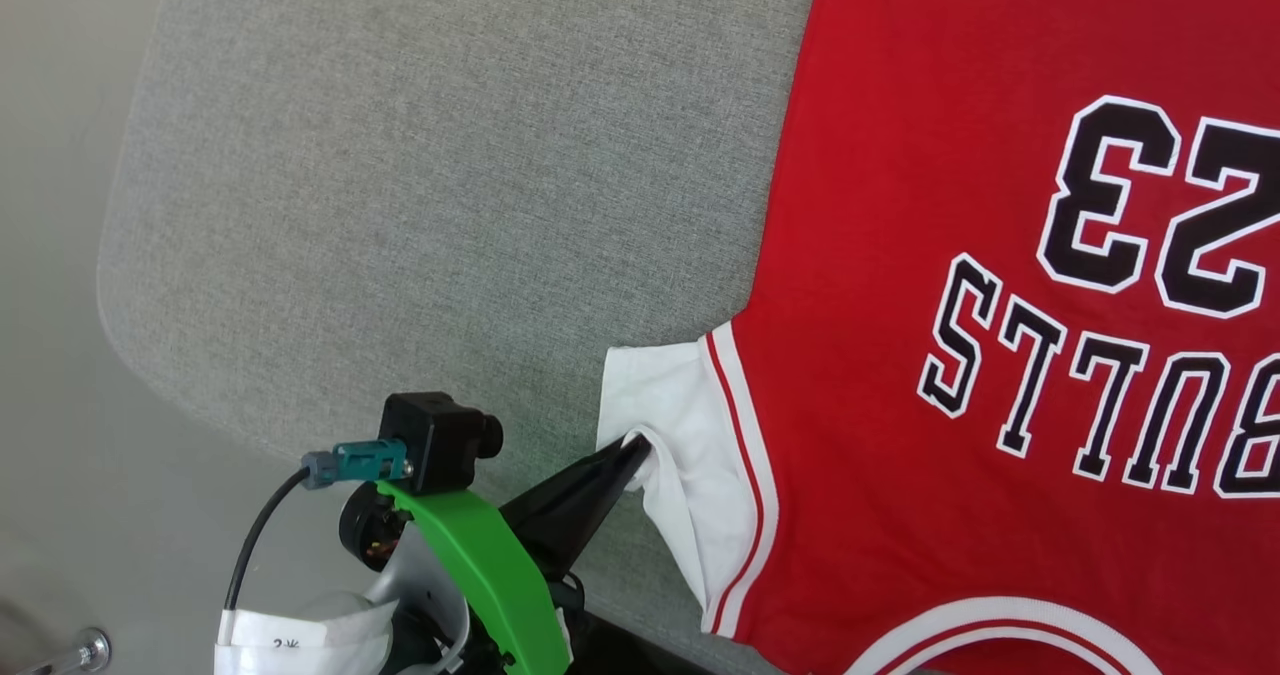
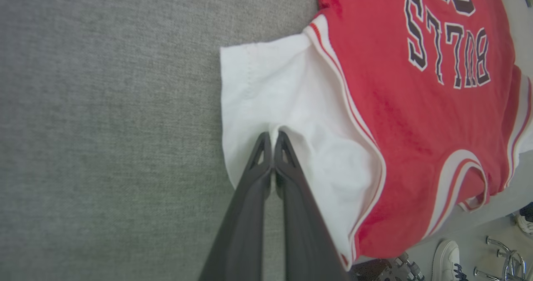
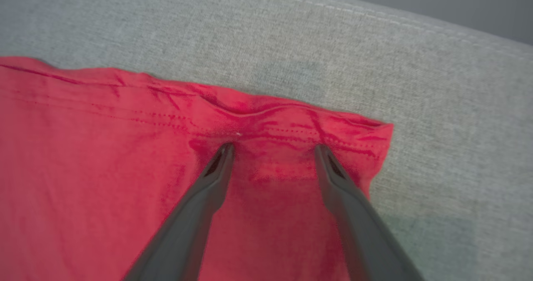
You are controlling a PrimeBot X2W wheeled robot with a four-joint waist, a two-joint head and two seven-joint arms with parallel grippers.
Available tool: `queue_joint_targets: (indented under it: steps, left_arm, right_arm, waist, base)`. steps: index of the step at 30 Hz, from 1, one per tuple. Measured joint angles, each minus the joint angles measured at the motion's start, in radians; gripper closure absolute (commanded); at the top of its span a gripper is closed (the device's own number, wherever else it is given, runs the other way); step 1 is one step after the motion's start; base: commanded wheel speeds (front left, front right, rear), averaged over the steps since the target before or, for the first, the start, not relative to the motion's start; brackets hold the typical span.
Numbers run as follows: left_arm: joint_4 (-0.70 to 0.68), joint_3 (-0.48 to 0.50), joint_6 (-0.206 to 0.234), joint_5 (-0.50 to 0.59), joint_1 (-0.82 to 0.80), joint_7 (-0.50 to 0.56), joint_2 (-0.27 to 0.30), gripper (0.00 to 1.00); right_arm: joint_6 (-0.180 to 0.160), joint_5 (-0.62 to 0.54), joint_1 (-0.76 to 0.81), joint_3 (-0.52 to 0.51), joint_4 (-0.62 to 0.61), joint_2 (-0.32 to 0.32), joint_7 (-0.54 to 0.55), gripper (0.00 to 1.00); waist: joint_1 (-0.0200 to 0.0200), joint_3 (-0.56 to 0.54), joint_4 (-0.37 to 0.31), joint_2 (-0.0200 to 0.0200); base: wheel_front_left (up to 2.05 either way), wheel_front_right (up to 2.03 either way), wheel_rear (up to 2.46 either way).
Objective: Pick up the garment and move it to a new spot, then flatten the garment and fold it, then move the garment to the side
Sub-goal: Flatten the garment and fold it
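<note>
- My red shirt (image 1: 900, 255) lies on the grey cushion (image 1: 400, 155), front side up, with the number and letters showing.
- My left gripper (image 2: 272, 136) is squeezed together on a little bit of the white sleeve (image 2: 266, 85). The sleeve puffs up in a small bump right at the tips.
- My right gripper (image 3: 272, 147) has its two fingers wide apart. The tips are at the bottom hem (image 3: 270, 118) of the shirt, near one corner. It holds nothing. The tips rest on the cloth.
- I think I am in the flattening part. The big red part looks smooth, but the sleeve is crumpled and the hem has wrinkles.
- Nothing is folded yet.
- Left to do, I think: pull the sleeve out flat, smooth the hem, fold the shirt, then slide it off to the side.
</note>
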Motion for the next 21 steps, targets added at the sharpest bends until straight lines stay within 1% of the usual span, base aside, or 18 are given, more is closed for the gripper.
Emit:
queue_joint_targets:
  steps: [1,2,7,12,21]
  left_arm:
    - [0.003,0.0,0.0,0.0,0.0,-0.002,0.0,1.0]
    - [0.006,0.0,0.0,0.0,-0.001,-0.003,-0.001,1.0]
    - [0.017,0.0,-0.001,0.0,-0.006,-0.003,-0.005,1.0]
    - [0.025,0.004,-0.001,0.0,-0.008,-0.011,-0.004,1.0]
    - [0.045,0.025,0.007,-0.012,-0.008,-0.011,0.008,1.0]
  right_arm:
    - [0.0,0.0,0.003,0.01,-0.004,-0.006,0.004,0.6]
    - [0.0,0.0,0.007,0.022,-0.01,-0.012,0.005,1.0]
    - [0.0,0.012,0.024,0.026,-0.019,-0.024,0.006,1.0]
    - [0.0,0.023,0.05,0.019,-0.018,-0.02,-0.009,1.0]
    - [0.0,0.053,0.186,0.003,-0.006,-0.018,-0.069,1.0]
  waist:
    - [0.0,0.001,0.002,0.0]
    - [0.0,0.001,0.003,0.0]
    - [0.0,-0.005,0.003,0.0]
    - [0.0,-0.022,-0.007,0.0]
    - [-0.0001,-0.101,-0.043,0.0]
  base:
    - [0.0,0.0,0.0]
    - [0.0,0.0,0.0]
    - [0.0,0.0,0.0]
    - [0.0,0.0,0.0]
    - [0.0,0.0,0.0]
